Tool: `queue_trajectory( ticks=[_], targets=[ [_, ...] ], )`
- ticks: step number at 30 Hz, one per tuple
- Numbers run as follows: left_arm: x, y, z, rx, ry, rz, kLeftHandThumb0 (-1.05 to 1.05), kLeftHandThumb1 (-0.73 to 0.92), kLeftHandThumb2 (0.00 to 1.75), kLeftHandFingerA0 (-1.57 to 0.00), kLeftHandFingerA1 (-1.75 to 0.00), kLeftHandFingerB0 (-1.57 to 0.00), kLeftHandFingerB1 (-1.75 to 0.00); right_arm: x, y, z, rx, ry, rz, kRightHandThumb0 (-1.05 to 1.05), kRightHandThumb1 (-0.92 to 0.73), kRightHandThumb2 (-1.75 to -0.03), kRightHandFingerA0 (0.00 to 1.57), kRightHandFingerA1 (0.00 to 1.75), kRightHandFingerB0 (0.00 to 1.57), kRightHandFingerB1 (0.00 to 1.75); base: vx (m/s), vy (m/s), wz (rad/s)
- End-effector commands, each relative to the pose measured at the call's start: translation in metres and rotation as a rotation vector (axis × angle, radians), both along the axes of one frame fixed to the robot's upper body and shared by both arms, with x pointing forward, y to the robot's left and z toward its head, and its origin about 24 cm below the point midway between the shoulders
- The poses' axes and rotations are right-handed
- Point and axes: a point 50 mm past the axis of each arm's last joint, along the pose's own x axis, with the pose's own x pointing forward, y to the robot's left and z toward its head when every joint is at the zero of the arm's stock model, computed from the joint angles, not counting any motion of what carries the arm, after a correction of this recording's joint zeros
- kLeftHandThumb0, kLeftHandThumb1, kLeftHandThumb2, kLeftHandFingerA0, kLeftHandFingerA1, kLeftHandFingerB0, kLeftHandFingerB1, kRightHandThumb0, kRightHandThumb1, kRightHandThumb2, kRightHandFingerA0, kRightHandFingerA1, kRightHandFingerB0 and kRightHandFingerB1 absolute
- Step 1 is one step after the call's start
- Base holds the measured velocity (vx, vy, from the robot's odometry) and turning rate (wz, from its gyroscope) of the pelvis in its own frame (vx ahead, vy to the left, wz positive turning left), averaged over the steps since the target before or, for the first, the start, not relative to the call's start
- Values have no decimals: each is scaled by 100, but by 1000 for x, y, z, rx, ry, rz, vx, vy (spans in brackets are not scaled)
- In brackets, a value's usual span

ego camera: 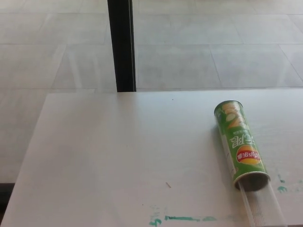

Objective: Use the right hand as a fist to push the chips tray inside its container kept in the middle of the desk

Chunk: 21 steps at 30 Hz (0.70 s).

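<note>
Chips container point(239, 143): we see a green can lying on its side on the right part of the desk, closed end away from us, open mouth toward the near edge.
Chips tray point(260, 205): a clear plastic tray sticks out of the can's open mouth toward us; it is faint against the pale surface, and its near end is cut off by the bottom edge of the picture, so we cannot tell how long it is.
Label: a red and yellow logo sits near the open end; the lettering reads upside down from here and is too small for us to make out.
Robot hand: neither robot hand shows in the head view, so we cannot place the can or tray relative to one, nor say whether either is released or clenched.
Desk point(118, 156): white, with green smears point(182, 218) along the near edge and beside the can's mouth, plus a tiny speck point(168, 185) near the middle.
Beyond the desk: a dark upright post point(121, 45) and pale tiled floor point(213, 47).
</note>
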Motion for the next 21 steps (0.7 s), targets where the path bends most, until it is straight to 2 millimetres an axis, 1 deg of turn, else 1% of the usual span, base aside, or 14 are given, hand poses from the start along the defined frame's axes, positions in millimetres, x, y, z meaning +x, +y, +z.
queue_trajectory(
  ticks=[1,2,3,4,6,7,8,13,15,16,17,18,19,21],
  targets=[
    [-1,6,6,-9,-48,45,-80,53,134,-81,-119,-39,-91,0,-16,14,-48,-137,-131,-64,-77,-63,90,112,59,71,0,0,0],
    [-1,6,6,-9,-47,46,-80,53,134,-81,-119,-39,-91,-1,-17,14,-48,-137,-132,-64,-77,-63,90,112,59,71,0,0,0],
    [-1,6,7,-11,-32,21,-77,54,139,-61,-144,-33,-115,-1,-18,15,-48,-157,-163,-65,-74,-63,96,115,62,74,0,0,0],
    [-1,6,7,-14,-34,24,-77,58,138,-69,-120,-42,-97,-1,-18,15,-26,-181,-172,-63,-74,-63,84,118,60,76,0,0,0],
    [-2,5,6,-15,-58,48,-76,57,137,-72,-122,-44,-99,-5,-22,16,-56,-127,-133,-67,-78,-63,84,112,56,71,0,0,0],
    [-2,5,6,-19,-65,53,-75,52,141,-57,-147,-30,-115,-7,-23,16,-56,-132,-148,-65,-77,-63,86,111,60,70,0,0,0],
    [-2,5,5,-21,-68,53,-75,58,137,-73,-121,-42,-96,-7,-24,17,-54,-155,-180,-64,-74,-63,88,117,63,74,0,0,0],
    [-6,4,4,-23,-27,43,-78,57,136,-69,-116,-40,-93,-6,-34,21,44,-260,-344,-64,-77,-63,77,118,51,73,0,0,0],
    [-7,4,4,-21,-44,52,-80,53,134,-74,-114,-34,-87,-7,-42,30,-12,-303,-402,-65,-82,-65,84,115,44,70,0,0,0],
    [-8,4,3,-19,-37,49,-77,57,137,-72,-119,-41,-96,-6,-46,35,-17,-351,-435,-65,-81,-64,81,118,47,77,0,0,0],
    [-9,3,3,-28,-48,64,-80,53,134,-73,-114,-34,-88,-4,-52,43,-19,-438,-511,-64,-76,-63,88,125,57,95,0,0,0],
    [-8,3,3,-23,-39,54,-81,54,135,-80,-118,-35,-89,0,-58,53,-38,-471,-542,-66,-80,-65,72,114,39,71,0,0,0],
    [-8,3,3,-8,-16,30,-78,57,138,-78,-124,-41,-97,6,-68,67,-71,-492,-548,-67,-82,-65,73,109,41,69,0,0,0],
    [-8,3,3,-7,-22,35,-82,53,135,-83,-120,-35,-90,11,-74,81,-93,-579,-554,-66,-81,-64,76,108,45,72,0,0,0]
  ],
)
